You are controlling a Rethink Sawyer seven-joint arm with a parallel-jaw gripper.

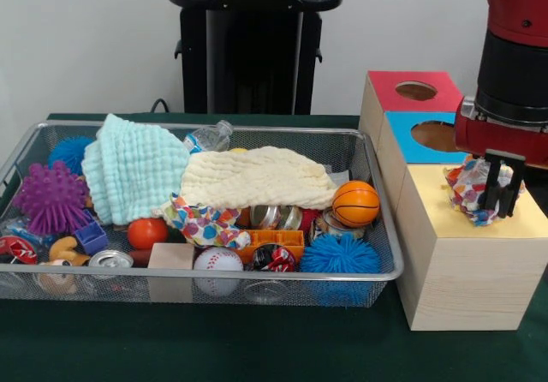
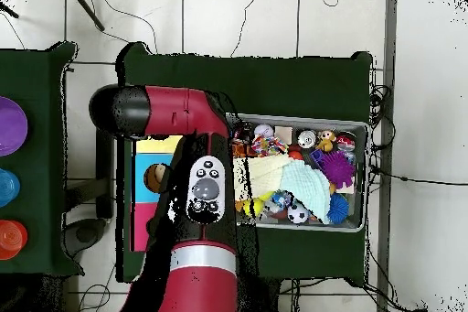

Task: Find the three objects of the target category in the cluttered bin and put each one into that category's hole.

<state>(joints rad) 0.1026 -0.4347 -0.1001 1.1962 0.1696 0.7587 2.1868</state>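
Observation:
My gripper [image 1: 497, 185] is shut on a small white fabric piece with bright dots [image 1: 465, 190], held just above the yellow top of the pale wooden box [image 1: 531, 217]. The yellow box's hole is hidden behind the fabric and fingers. A second dotted fabric piece [image 1: 202, 223] lies in the wire mesh bin [image 1: 257, 276], under the front edge of the cream towel. I see no third piece. In the overhead view my arm [image 2: 203, 189] covers the gripper and most of the boxes; the bin [image 2: 362, 177] lies to its right.
The bin holds a mint-green towel [image 1: 133, 170], a cream-yellow towel [image 1: 257, 181], a basketball [image 1: 355, 204], a baseball [image 1: 217, 262], a purple spiky ball [image 1: 50, 198], cans and other toys. A blue-topped box [image 1: 402, 138] and a red-topped box [image 1: 390, 91] stand behind the yellow one.

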